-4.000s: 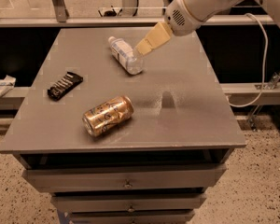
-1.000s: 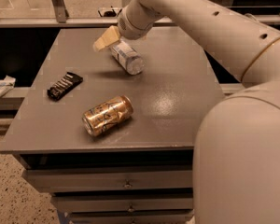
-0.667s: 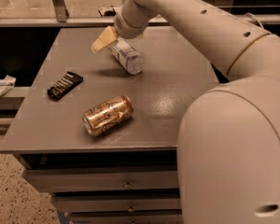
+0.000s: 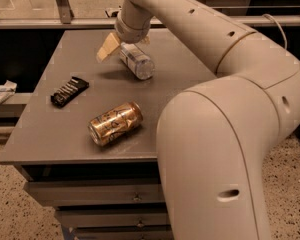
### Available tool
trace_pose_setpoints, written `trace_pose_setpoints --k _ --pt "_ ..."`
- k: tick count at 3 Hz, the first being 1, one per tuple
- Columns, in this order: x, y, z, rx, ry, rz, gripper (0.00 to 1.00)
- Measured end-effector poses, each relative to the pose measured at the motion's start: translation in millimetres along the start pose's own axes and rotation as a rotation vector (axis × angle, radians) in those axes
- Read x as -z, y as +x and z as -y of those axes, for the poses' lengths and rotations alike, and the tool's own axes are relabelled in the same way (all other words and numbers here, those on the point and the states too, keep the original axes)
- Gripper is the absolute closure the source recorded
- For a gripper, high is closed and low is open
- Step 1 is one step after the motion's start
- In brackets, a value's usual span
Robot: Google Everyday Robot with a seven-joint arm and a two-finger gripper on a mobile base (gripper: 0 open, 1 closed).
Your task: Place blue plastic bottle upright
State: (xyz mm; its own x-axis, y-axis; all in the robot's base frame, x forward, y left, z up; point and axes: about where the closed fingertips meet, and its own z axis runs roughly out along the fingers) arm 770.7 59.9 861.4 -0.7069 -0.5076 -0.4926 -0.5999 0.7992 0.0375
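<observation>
The cream arm sweeps from right foreground to upper centre, its gripper angled downward there, tan fingers seemingly parted.

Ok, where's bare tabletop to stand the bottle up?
Bare patches: between the bottle and the can, and the far-left corner beyond the black packet. Crowded at the bottle's far end, by the pincer; the arm hides the right side of the table.

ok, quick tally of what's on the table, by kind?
Bottles: 1, the blue plastic bottle, lying on its side
Cans: 1, the gold can, lying on its side
Wrapped bars: 1, the black bar
Total: 3
The gripper is at the bottle's far end.
</observation>
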Motion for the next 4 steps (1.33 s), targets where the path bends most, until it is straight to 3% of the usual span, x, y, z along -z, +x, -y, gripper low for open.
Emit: trace_pose_setpoints --k 3,4 --pt "-13 -1 9 0.01 0.101 -0.106 0.0" --pt "-14 6 15 0.009 0.11 -0.127 0.24"
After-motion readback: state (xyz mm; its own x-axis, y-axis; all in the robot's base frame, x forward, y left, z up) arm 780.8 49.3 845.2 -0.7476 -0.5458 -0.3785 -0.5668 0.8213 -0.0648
